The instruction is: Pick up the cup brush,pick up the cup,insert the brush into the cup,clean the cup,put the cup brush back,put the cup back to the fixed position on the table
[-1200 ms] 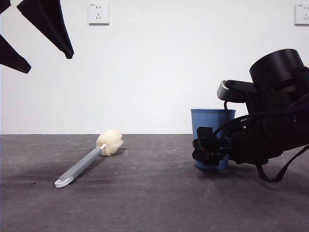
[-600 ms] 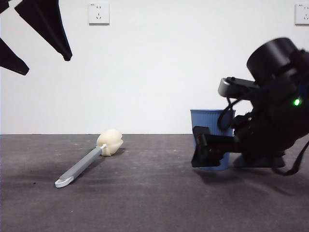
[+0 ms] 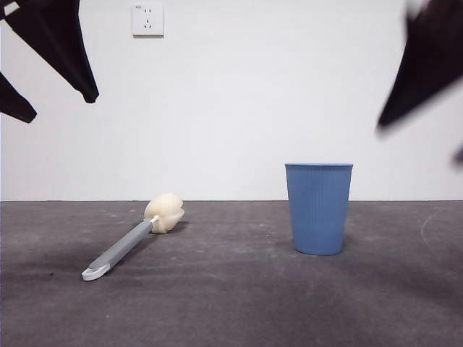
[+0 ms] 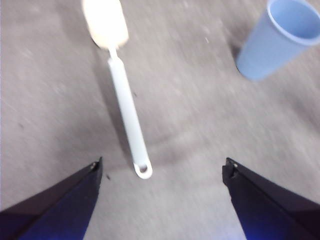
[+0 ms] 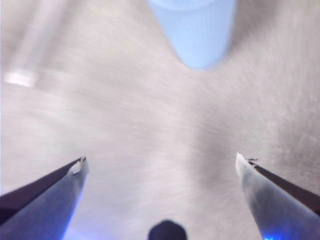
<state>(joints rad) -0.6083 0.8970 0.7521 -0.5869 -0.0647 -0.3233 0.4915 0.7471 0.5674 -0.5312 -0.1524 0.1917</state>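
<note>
The blue ribbed cup (image 3: 319, 208) stands upright on the dark grey table (image 3: 231, 303), right of centre. The cup brush (image 3: 134, 236) lies flat to its left, cream sponge head toward the back, white looped end toward the front. My left gripper (image 4: 161, 167) is open and empty, high above the brush (image 4: 125, 95); its jaws show at the top left of the front view (image 3: 54, 61). My right gripper (image 5: 160, 167) is open and empty, raised clear of the cup (image 5: 196, 30); it shows blurred at the top right of the front view (image 3: 427, 65).
A white wall with a power socket (image 3: 147, 19) runs behind the table. The cup also shows in the left wrist view (image 4: 280, 40).
My right gripper has let go of the cup and risen from table height to the top right. The cup stays standing. The left gripper has shifted slightly left.
</note>
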